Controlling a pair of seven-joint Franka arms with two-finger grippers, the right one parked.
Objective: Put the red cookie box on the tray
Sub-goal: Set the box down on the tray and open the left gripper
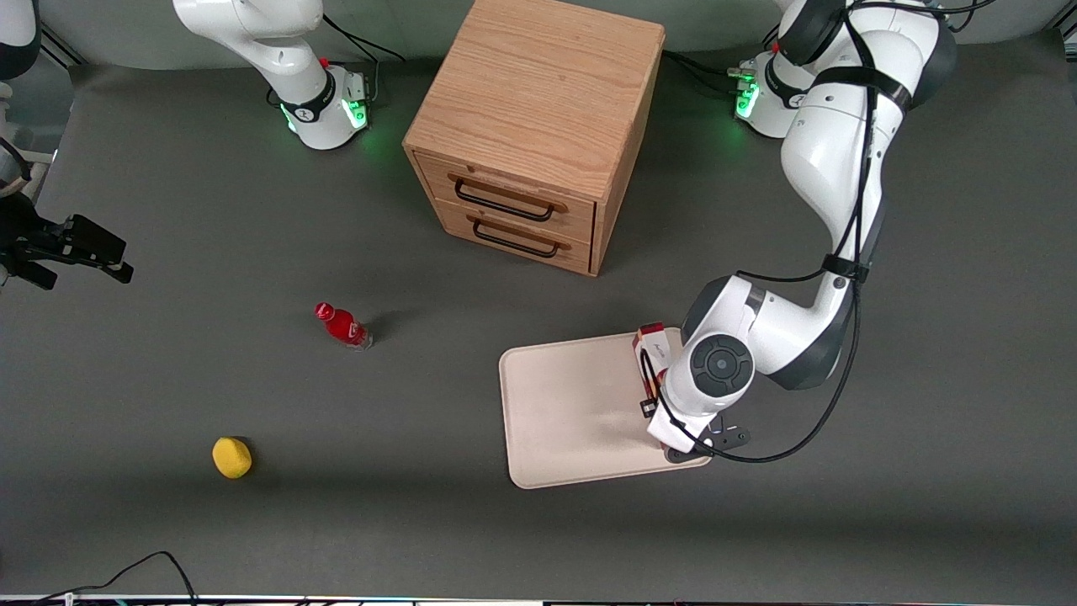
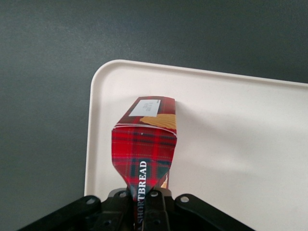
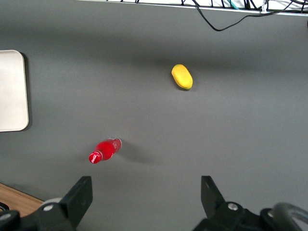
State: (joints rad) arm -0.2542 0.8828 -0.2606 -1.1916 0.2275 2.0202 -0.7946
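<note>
Over the tray, at its edge toward the working arm's end, your gripper pinches the red cookie box; its long axis runs along that edge, so you likely need only lower it.

White capital letters reading "SHORTBREAD" are seen running lengthwise along the tartan face of the red cookie box, its first letters partly hidden where the box is clamped in the gripper. Print on the box's white label cannot be read.
</note>
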